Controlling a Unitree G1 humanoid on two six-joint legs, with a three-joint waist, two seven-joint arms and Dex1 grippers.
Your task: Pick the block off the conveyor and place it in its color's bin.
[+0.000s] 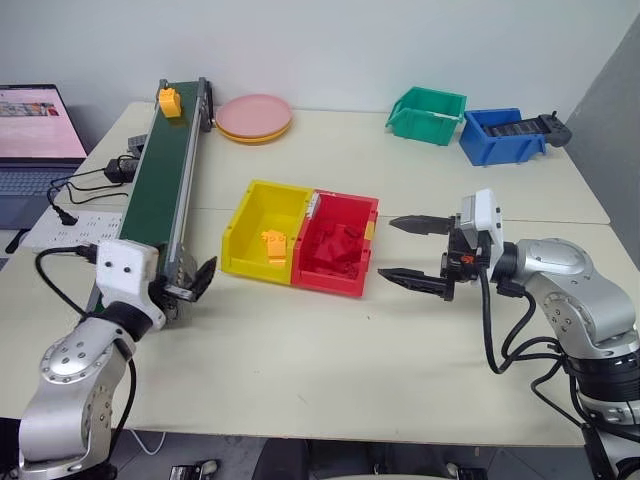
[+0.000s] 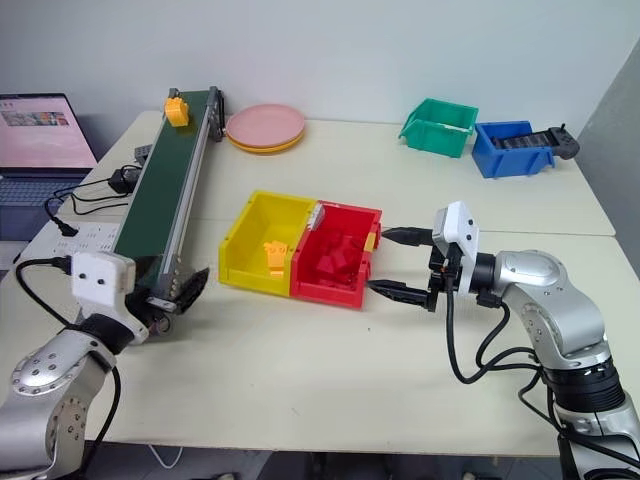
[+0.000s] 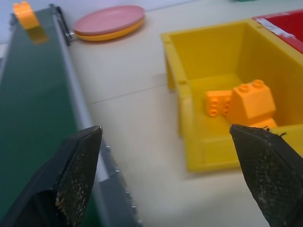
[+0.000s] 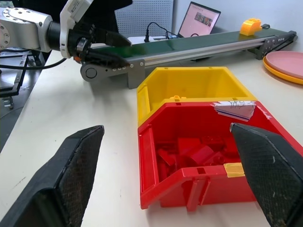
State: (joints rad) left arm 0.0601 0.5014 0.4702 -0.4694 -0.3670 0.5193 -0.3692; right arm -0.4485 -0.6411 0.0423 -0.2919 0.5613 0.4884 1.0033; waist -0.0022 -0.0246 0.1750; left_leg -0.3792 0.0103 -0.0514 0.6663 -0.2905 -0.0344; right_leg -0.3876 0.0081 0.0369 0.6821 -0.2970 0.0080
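Right now your laptop [image 1: 30, 135] sits at the far left edge of the surface [image 1: 330, 350], with cables [image 1: 85, 185] trailing beside it. Next comes the conveyor [image 1: 160, 180], running away from you, and the block [image 1: 170, 101] rides on its far end, well apart from either gripper. Your left gripper [image 1: 185, 285] hangs at the conveyor's near end, jaws spread wide and holding nothing. Beyond, near the belt's far end, you have a pink plate stacked on a yellow-orange one. Mid-surface stands the bin [image 1: 262, 228], joined to a red bin [image 1: 335, 243] of dark red pieces; orange bricks [image 3: 241, 101] already lie in the yellow one. Just beside the red bin, your right gripper [image 1: 412, 252] points toward it, jaws wide and empty. Farther back on the right are a green bin [image 1: 428, 113] and a blue bin [image 1: 500, 133].
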